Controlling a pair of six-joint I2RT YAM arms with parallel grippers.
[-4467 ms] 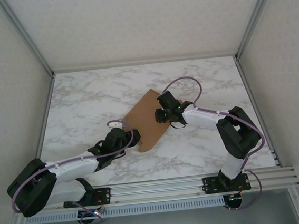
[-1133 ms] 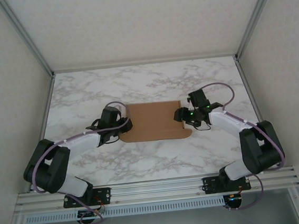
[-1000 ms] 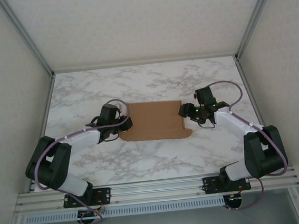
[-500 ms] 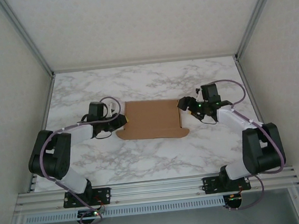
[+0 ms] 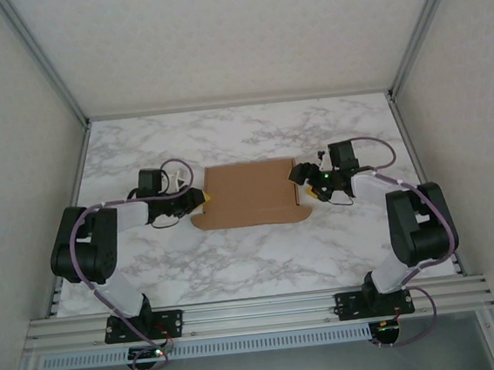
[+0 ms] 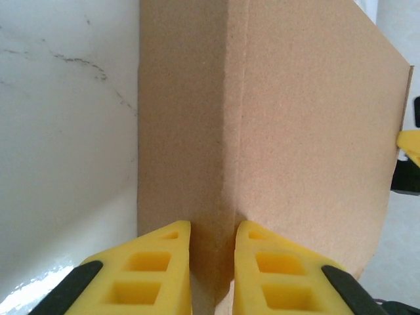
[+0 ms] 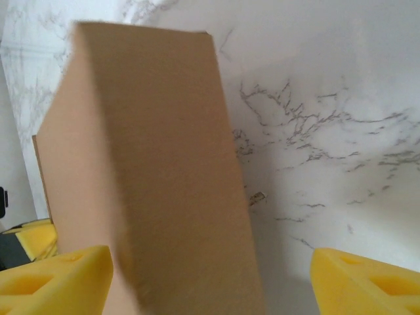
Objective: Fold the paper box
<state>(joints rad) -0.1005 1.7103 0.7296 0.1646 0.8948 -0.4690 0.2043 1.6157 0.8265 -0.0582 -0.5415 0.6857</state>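
We note the flat, plain brown corrugated-cardboard paper box (image 5: 252, 193) lying near the middle of the white marble-patterned tabletop (image 5: 139, 152). Its long axis runs left to right, parallel with the near edge of the tabletop. The short ends face the two arms, and a small rounded tab juts out at each near corner.

The left tool (image 5: 193, 199) sits at the box's left short end. From the left wrist we see its yellow fingers (image 6: 161, 266) drawn close together, with a thin cardboard edge pinched between them and touching both inner faces. The broad cardboard face stretches away from the tool.

The right tool (image 5: 304, 186) sits at the right short end. From the right wrist its yellow fingers (image 7: 56, 279) stand wide apart, open, straddling the end of the box. The cardboard runs close beside one finger and well clear of the other. We cannot tell whether the nearer finger touches it.
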